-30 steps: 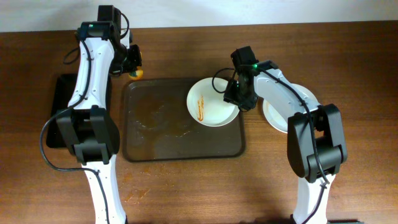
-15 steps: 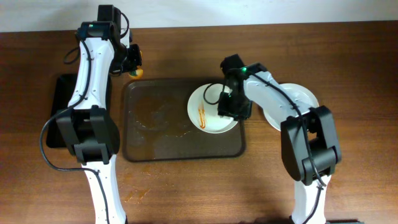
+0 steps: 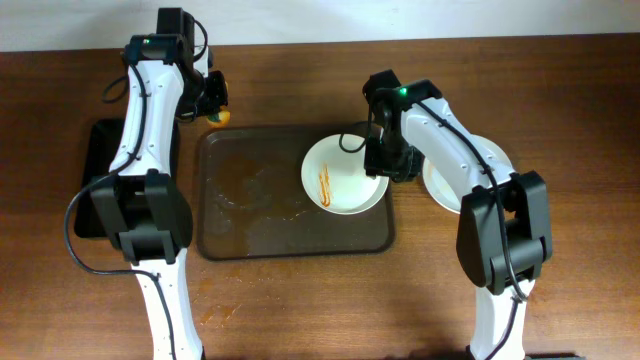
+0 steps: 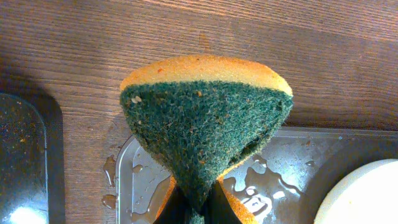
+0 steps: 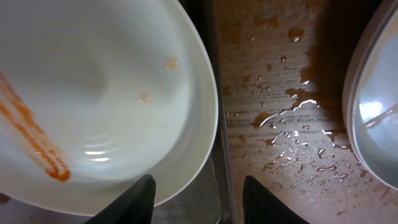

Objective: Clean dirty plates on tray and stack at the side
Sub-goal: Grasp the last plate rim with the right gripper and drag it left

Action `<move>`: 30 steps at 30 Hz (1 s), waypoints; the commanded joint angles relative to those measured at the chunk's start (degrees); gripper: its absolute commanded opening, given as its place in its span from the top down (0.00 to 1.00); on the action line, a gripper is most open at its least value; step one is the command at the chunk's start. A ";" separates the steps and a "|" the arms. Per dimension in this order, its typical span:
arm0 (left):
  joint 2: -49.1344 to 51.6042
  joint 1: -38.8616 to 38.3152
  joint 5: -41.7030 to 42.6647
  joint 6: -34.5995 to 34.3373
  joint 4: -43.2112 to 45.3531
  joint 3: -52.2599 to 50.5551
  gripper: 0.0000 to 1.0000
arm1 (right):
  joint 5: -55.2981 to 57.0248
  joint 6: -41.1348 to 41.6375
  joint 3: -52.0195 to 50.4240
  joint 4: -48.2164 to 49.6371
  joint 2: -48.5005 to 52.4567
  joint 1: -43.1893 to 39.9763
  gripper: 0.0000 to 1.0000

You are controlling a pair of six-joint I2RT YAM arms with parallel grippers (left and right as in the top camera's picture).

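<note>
Tray [image 3: 250, 220]: left and middle bare, wet, open to reach. Plate [image 3: 335, 175]: fills tray's right end, right claw [image 5: 198, 200] spread astride its rim. Bench [image 5: 273, 93]: narrow wet strip between tray and side plates [image 5: 376, 106]. Sponge [image 4: 205, 118] in left claw [image 4: 196, 206]: at tray's back-left corner.

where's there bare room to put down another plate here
The tray is bare, though wet, from its left rim to the dirty plate. Bare table lies in front of the tray, toward the near edge. Crowded: the tray's right edge, where the right end effector, that plate and the white plate on the table sit close together.
</note>
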 commanded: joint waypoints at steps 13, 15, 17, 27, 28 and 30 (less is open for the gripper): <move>-0.57 -0.04 0.57 1.14 0.09 -0.33 0.99 | -6.86 -4.37 -7.30 6.93 3.02 2.84 0.55; -0.57 -0.04 0.57 1.14 0.13 -0.33 0.99 | -9.57 -8.81 -7.21 7.85 3.04 3.08 0.56; -0.57 -0.04 0.57 1.16 0.13 -0.31 0.99 | -11.32 -11.34 -7.13 7.72 3.04 3.76 0.57; -0.57 -0.04 0.59 1.16 0.09 -0.33 0.99 | -10.80 -15.30 1.40 4.00 3.02 5.09 0.51; -0.57 -0.04 0.59 1.14 -0.09 -0.33 0.99 | -8.66 -12.26 3.48 2.95 3.02 3.58 0.51; -0.57 -0.04 0.59 1.16 -0.11 -0.33 0.99 | -7.32 -10.99 5.62 3.41 3.02 0.63 0.48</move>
